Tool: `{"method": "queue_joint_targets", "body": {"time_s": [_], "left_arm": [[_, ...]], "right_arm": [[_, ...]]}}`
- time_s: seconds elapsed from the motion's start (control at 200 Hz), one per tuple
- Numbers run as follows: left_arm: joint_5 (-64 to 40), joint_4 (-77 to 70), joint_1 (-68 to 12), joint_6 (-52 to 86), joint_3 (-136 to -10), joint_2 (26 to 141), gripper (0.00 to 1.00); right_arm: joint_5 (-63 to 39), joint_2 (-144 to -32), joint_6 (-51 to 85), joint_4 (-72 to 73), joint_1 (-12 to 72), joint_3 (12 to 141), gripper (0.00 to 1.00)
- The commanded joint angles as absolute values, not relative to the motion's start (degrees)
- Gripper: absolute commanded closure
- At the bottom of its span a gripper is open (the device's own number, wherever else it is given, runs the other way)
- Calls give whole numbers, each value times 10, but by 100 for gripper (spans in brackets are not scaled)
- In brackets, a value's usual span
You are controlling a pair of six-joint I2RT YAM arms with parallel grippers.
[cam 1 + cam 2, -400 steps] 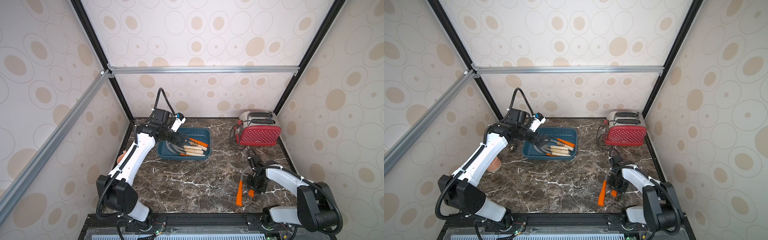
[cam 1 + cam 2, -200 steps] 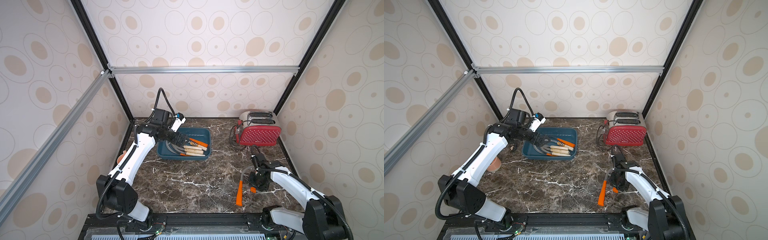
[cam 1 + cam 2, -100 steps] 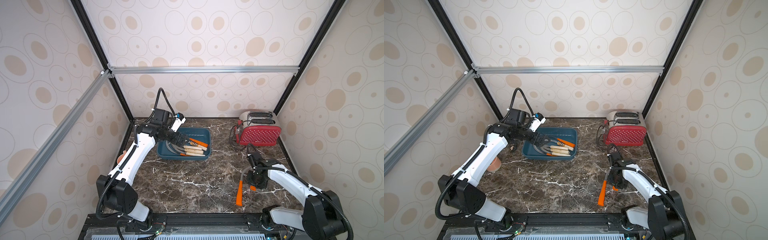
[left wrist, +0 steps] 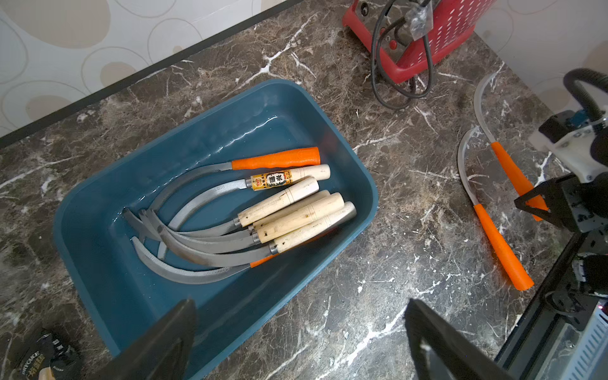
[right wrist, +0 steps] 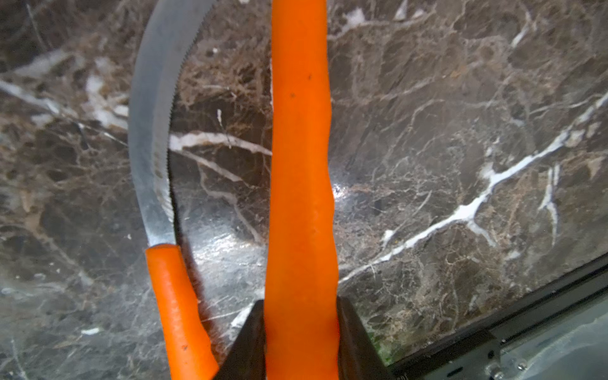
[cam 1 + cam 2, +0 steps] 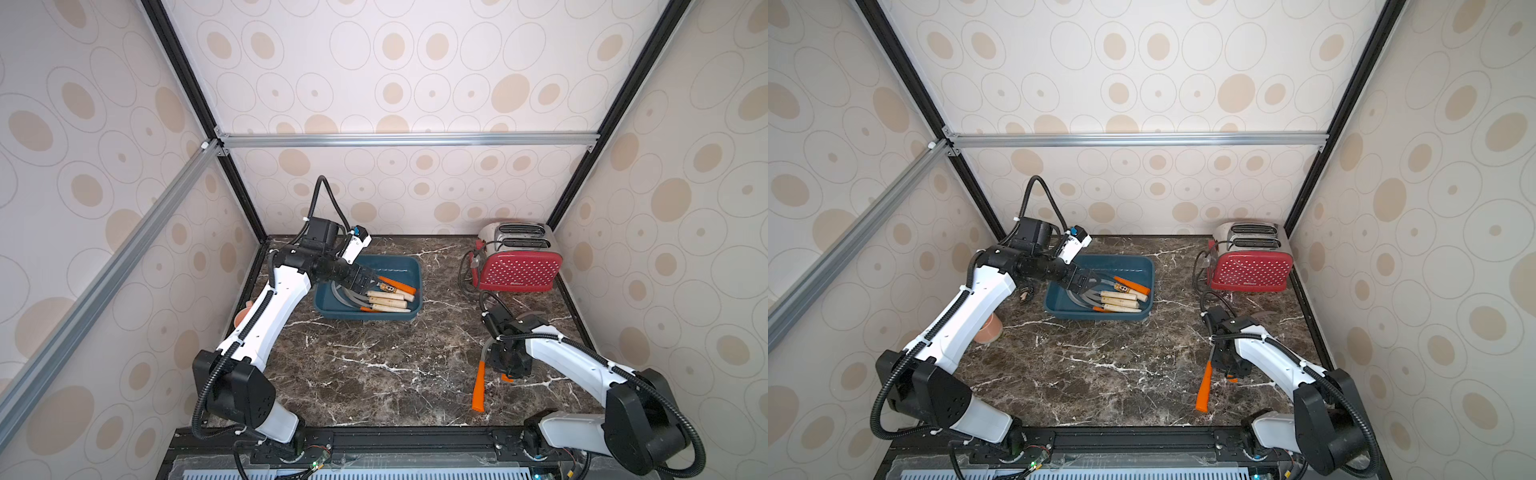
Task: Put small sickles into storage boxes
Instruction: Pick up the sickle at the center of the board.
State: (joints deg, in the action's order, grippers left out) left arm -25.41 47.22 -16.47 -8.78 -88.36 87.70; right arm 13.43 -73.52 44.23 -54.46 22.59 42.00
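Observation:
The dark teal storage box [image 6: 390, 258] [image 6: 1121, 257] [image 4: 108, 279] sits at the back left and holds several small sickles: pale wood handles [image 4: 289, 214] and an orange one [image 4: 276, 159]. My left gripper [image 6: 370, 282] [image 6: 1090, 282] [image 4: 301, 329] hovers open over the box's near edge with nothing between its fingers. At the front right, my right gripper [image 6: 505, 365] [image 5: 301, 335] is shut on an orange sickle handle [image 5: 299, 164] [image 4: 513, 174]. Whether that sickle is off the marble I cannot tell. Another orange-handled sickle [image 6: 480, 386] [image 6: 1204, 388] [image 5: 177, 296] lies on the table just beside it.
A red dotted toaster [image 6: 517, 266] [image 6: 1250, 270] stands at the back right, its black cord [image 4: 378, 65] looping onto the marble towards the box. A terracotta cup [image 6: 988, 328] sits by the left wall. The black front rail [image 6: 415, 436] borders the table.
My right gripper has risen slightly and the arm's posture has changed, still gripping the orange handle. The left arm, the box and the loose sickle have not moved.

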Motion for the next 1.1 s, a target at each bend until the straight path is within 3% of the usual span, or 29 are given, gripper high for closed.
{"method": "queue_joint_targets", "body": {"time_s": [0.0, 0.711, 1.092], "left_arm": [[-259, 472, -166, -87, -899, 859, 1], [-254, 460, -166, -74, -907, 840, 1], [-142, 463, -131, -25, -952, 829, 1]], "right_arm": [[175, -743, 471, -576, 239, 424, 90], [329, -797, 545, -720, 355, 536, 90], [400, -911, 540, -776, 427, 675, 90]]}}
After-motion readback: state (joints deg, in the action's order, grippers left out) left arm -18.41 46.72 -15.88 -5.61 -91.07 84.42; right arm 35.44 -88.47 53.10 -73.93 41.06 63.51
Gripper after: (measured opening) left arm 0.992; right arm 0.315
